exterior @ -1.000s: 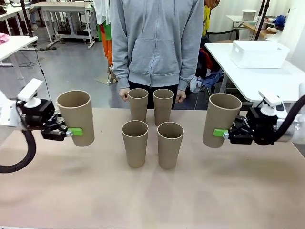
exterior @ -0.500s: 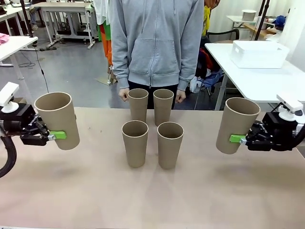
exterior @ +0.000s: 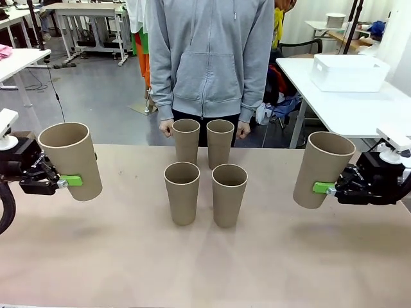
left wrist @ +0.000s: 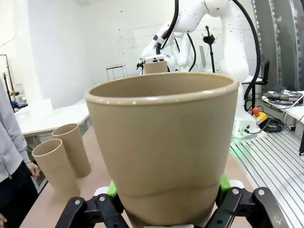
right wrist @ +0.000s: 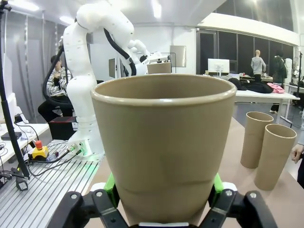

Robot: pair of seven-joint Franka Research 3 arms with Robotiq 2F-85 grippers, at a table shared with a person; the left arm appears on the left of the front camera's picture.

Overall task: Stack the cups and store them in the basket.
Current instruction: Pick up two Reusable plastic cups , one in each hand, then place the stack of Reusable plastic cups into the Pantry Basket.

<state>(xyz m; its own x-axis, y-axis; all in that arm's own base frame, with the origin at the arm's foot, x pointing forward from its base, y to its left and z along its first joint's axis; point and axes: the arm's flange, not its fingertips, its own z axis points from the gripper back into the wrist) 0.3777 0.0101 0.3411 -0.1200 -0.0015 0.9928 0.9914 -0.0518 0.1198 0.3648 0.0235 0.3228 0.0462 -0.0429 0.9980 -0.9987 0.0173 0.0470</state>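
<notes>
Left tool (exterior: 70, 181) is clamped shut on the lower wall of a tall tapered tan-brown paper cup (exterior: 69, 159), which it holds clear of the tan surface (exterior: 205, 269) at far left, rim tipped outward. Right tool (exterior: 324, 188) mirrors it at far right, closed on a second identical cup (exterior: 322, 168). Four more cups (exterior: 182, 192) stand upright in a two-by-two cluster mid-surface, in front of a person in a grey hoodie (exterior: 212, 58). The white rectangular plastic basket (exterior: 349, 72) sits on a separate white table behind right, well apart. Wrist views show green pads (left wrist: 224, 183) on both sides of each cup's base, with a curved line across the wall just above them, possibly slight buckling. Likely handling: very light, thin-walled, easily crushed; matte paper should give decent friction, so minimal squeeze. Base disc and rolled rim are the stiff zones. The low grip will stop a cup nesting fully, so align axes and release above the target cup.
</notes>
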